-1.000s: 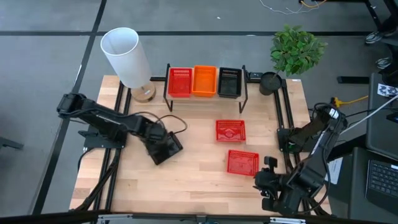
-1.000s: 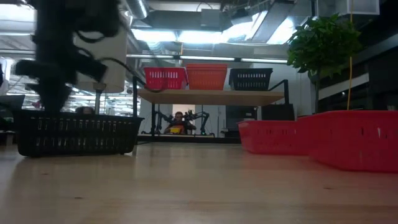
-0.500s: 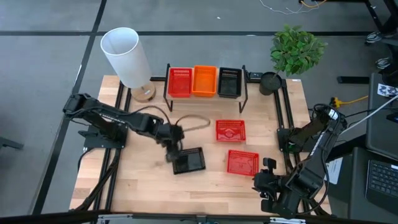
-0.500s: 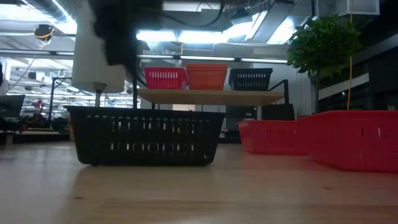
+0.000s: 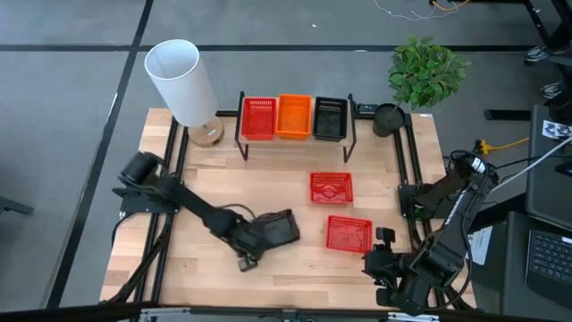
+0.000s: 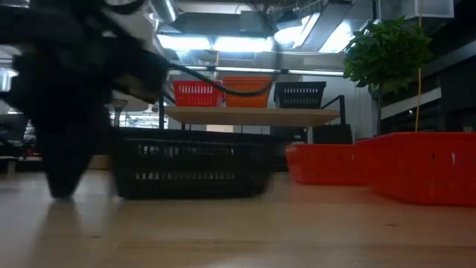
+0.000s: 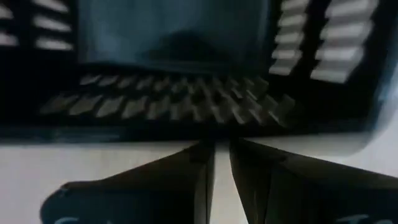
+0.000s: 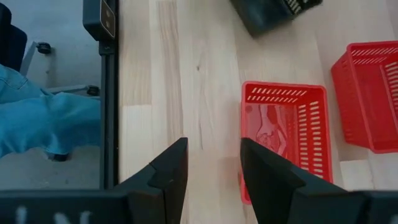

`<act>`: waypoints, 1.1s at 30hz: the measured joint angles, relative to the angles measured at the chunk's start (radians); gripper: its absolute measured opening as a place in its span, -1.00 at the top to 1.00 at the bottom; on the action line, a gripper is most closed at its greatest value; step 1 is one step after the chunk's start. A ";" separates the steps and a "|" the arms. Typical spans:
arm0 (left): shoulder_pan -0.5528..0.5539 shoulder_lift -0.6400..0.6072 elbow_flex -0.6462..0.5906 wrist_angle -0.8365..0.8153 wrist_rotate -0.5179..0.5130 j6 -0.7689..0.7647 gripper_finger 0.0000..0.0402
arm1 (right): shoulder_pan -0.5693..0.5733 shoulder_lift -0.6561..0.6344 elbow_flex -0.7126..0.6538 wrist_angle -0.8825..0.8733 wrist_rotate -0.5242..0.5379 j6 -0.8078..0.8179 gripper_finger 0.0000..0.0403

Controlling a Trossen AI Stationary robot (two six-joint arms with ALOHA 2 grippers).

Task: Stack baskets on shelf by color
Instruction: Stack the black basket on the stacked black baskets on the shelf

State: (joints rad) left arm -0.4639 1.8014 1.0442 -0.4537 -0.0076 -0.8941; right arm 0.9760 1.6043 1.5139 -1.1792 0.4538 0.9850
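From above, the shelf (image 5: 295, 100) stands at the far edge of the wooden worktop (image 5: 206, 286), carrying a red basket (image 5: 259, 117), an orange basket (image 5: 294, 115) and a black basket (image 5: 330, 117) side by side. Two more red baskets lie on the worktop right of centre: one nearer the shelf (image 5: 332, 188), one nearer the front (image 5: 349, 233). A loose black basket (image 5: 273, 229) sits left of the front red one, with the left gripper (image 5: 245, 259) low beside it at its front-left corner. The right gripper (image 5: 386, 265) waits at the worktop's front right corner. A white lamp (image 5: 181, 82) and a potted plant (image 5: 426, 72) flank the shelf.

At table height, the loose black basket (image 6: 190, 163) rests flat on the worktop, the left arm a dark blur beside it.

The left wrist camera shows the jaws nearly together, gripping the black mesh wall (image 7: 174, 106).

The right wrist camera shows the jaws apart above bare wood beside a red basket (image 8: 283, 134).
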 joint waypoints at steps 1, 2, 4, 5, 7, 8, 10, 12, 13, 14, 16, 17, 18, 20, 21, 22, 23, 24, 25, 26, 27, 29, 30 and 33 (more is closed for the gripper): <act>0.010 0.013 0.005 0.067 -0.005 0.024 0.78 | 0.000 0.000 0.000 0.000 0.000 -0.001 0.28; 0.024 0.040 0.042 0.126 -0.024 0.060 0.78 | 0.000 0.000 0.000 0.000 -0.001 0.000 0.28; 0.064 0.074 0.097 0.182 -0.096 0.158 0.78 | 0.000 0.000 0.000 0.001 -0.001 0.000 0.28; 0.084 0.079 0.127 0.184 -0.147 0.216 0.78 | 0.000 0.000 0.000 0.002 -0.001 0.001 0.28; 0.128 0.085 0.189 0.175 -0.220 0.319 0.78 | 0.000 0.000 0.000 0.004 0.005 0.001 0.28; 0.148 0.089 0.221 0.184 -0.249 0.354 0.78 | 0.000 0.000 0.000 0.005 0.007 0.001 0.28; 0.182 0.087 0.274 0.179 -0.254 0.411 0.78 | 0.000 0.000 0.000 0.009 0.003 0.001 0.28; 0.194 0.088 0.325 0.134 -0.228 0.461 0.78 | 0.000 0.000 0.000 0.010 0.005 0.004 0.28; 0.194 0.089 0.350 0.100 -0.213 0.482 0.78 | 0.000 0.000 0.000 0.010 0.013 0.008 0.28; 0.188 0.089 0.375 0.060 -0.204 0.494 0.78 | 0.000 0.000 0.000 0.009 0.024 0.017 0.28; 0.173 0.089 0.414 -0.020 -0.201 0.510 0.78 | 0.000 0.000 0.000 0.010 0.045 0.037 0.28; 0.163 0.089 0.424 -0.055 -0.207 0.511 0.78 | 0.000 0.002 0.000 0.009 0.053 0.046 0.28; 0.153 0.089 0.430 -0.081 -0.217 0.509 0.78 | 0.000 0.005 0.000 0.009 0.072 0.057 0.28; 0.131 0.089 0.431 -0.106 -0.220 0.506 0.78 | -0.004 0.023 0.001 0.002 0.122 0.073 0.28; 0.121 0.089 0.432 -0.126 -0.222 0.506 0.78 | -0.015 0.037 0.001 -0.003 0.138 0.078 0.28; 0.111 0.089 0.432 -0.154 -0.223 0.508 0.78 | -0.027 0.053 0.001 -0.008 0.140 0.079 0.28; 0.100 0.089 0.432 -0.185 -0.223 0.514 0.78 | -0.043 0.073 0.001 -0.014 0.134 0.080 0.28; 0.091 0.089 0.432 -0.221 -0.224 0.521 0.78 | -0.062 0.094 0.001 -0.020 0.121 0.078 0.28; 0.083 0.089 0.432 -0.257 -0.231 0.523 0.78 | -0.082 0.116 0.001 -0.022 0.113 0.068 0.28; 0.076 0.089 0.432 -0.300 -0.243 0.512 0.78 | -0.102 0.140 0.001 -0.022 0.100 0.054 0.28; 0.070 0.088 0.432 -0.355 -0.262 0.487 0.78 | -0.121 0.160 0.001 -0.019 0.081 0.031 0.28; 0.063 0.075 0.432 -0.489 -0.317 0.409 0.78 | -0.159 0.196 0.001 -0.006 0.041 -0.005 0.28; 0.059 0.063 0.432 -0.552 -0.352 0.366 0.78 | -0.175 0.211 0.001 -0.001 0.026 -0.024 0.28; 0.034 0.019 0.423 -0.710 -0.441 0.253 0.78 | -0.215 0.247 0.001 0.015 -0.005 -0.076 0.28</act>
State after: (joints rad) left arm -0.4295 1.8206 1.4675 -1.1636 -0.4485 -0.6406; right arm 0.7612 1.8515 1.5150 -1.1645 0.4484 0.9091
